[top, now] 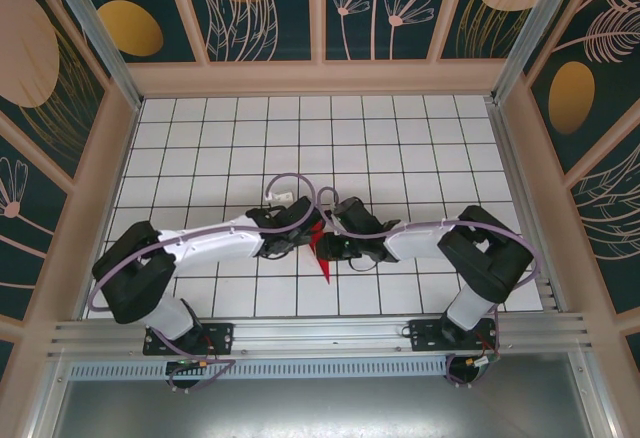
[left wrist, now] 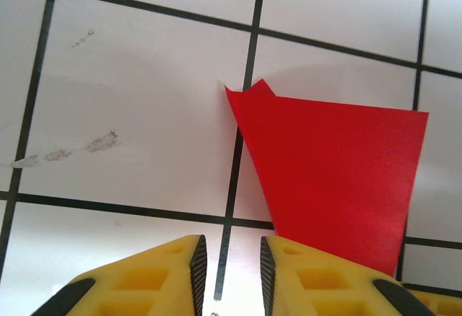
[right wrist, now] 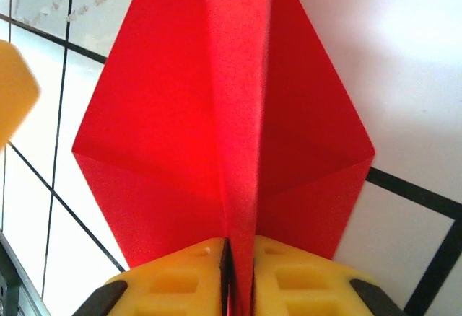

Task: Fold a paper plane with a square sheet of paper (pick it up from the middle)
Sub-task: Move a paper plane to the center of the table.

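One paper plane [right wrist: 216, 135] (in right claw [right wrist: 242, 258])

Probably a robot test cell: white gridded tabletop [top: 200, 148], aluminium frame rails [top: 320, 333], leaf-printed wall panels [top: 380, 8].

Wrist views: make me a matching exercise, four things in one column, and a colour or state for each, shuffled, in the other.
Column one:
1. right pincer
2. left pincer
3. paper
4. table

Column two:
A. white tiles with black lines
B. red, folded, with a raised ridge down the middle
C. shut on the paper
D. jaws apart, nothing between them

Pairs: 1-C, 2-D, 3-B, 4-A
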